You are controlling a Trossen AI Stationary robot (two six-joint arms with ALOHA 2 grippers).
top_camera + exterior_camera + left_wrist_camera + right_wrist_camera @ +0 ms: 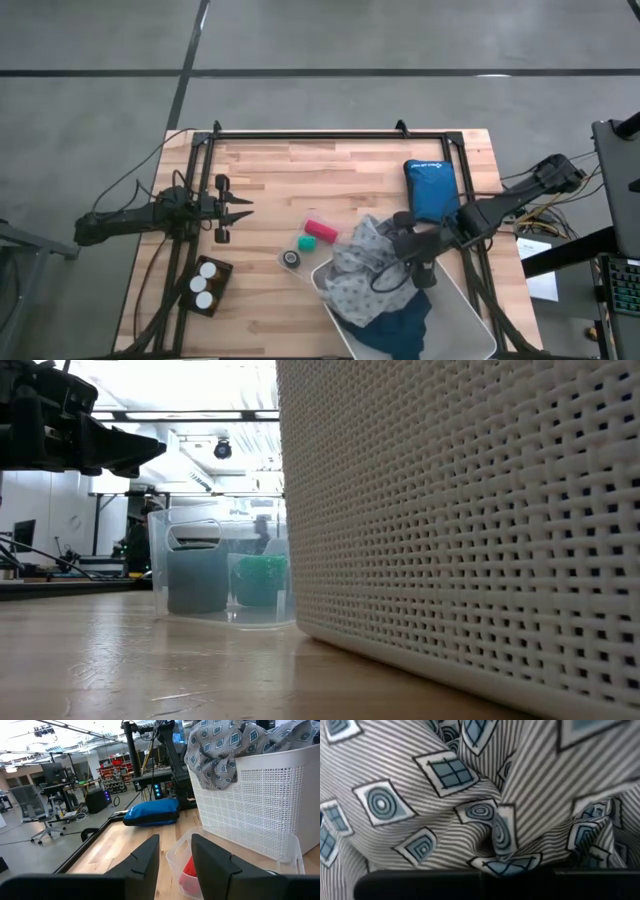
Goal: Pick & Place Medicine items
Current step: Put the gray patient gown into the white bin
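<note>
Three medicine items, white-capped pill bottles (pixel 205 284), stand upright in a dark tray (pixel 223 270) near the table's near left edge, and no gripper touches them. My left gripper (pixel 238 210) hovers level at the left, farther back than the tray. It is open with nothing between its fingers (pixel 145 857) and points at a clear container (pixel 187 865). My right gripper (pixel 398 262) slants down over the white basket (pixel 470 320) and is shut on the grey patterned cloth (pixel 365 265), which is heaped over the basket's far left corner. My right gripper comes at the grey patterned cloth from above, slanting down from the table's right. The cloth's folds (pixel 495 840) pucker together right at the fingers, whose tips are hidden by the gripper's own body. The cloth bunches above the basket's rim (pixel 215 750), and its lower part lies in the basket.
The clear container (pixel 308 243), holding red, green and grey items, stands mid-table. A blue pouch (pixel 431 188) lies at the far right. A dark blue cloth (pixel 405 325) lies in the basket under the grey one. Bare wood shows between the left gripper and the container.
</note>
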